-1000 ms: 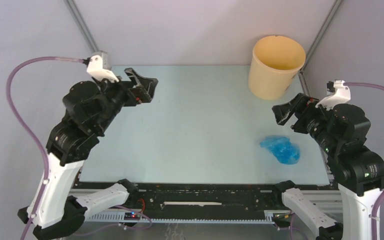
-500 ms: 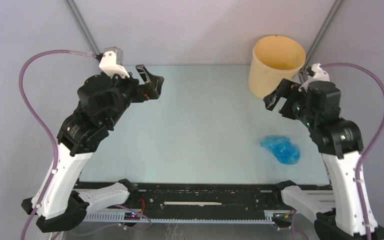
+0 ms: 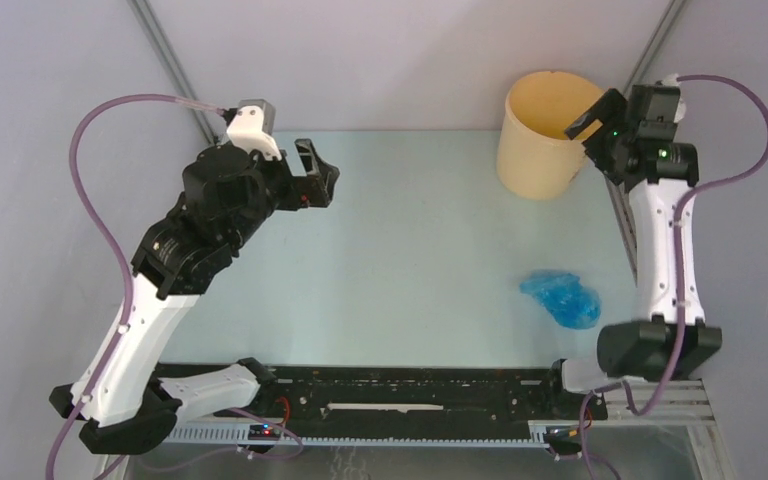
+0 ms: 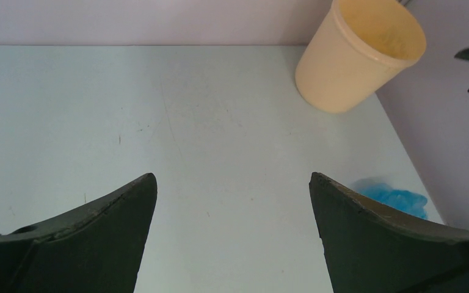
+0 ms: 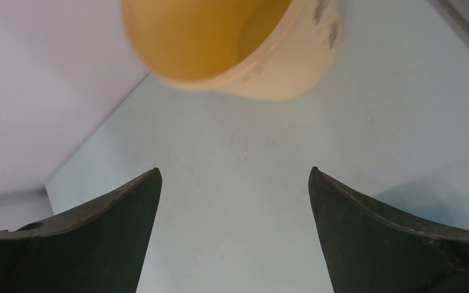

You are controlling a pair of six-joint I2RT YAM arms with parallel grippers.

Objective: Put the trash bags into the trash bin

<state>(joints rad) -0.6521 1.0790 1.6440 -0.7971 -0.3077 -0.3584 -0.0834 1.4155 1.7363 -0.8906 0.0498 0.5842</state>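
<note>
The left arm (image 3: 135,330) and right arm (image 3: 660,240) share white links, black joints, looping purple cables (image 3: 145,98) and dark pointed fingers (image 4: 98,238).

Your top view looks down from behind both bases, wide. Left wrist view faces across the table (image 4: 159,110), trash bin (image 4: 342,73) far ahead-right of the left gripper (image 4: 232,177). Right wrist view has it close ahead of the right gripper (image 5: 232,171). All three share it.

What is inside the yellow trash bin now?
Inside the trash bin only bare yellow wall shows, no bag. The right gripper covers part of the opening, so the bottom is not fully seen. The blue trash bag lies outside it.
</note>
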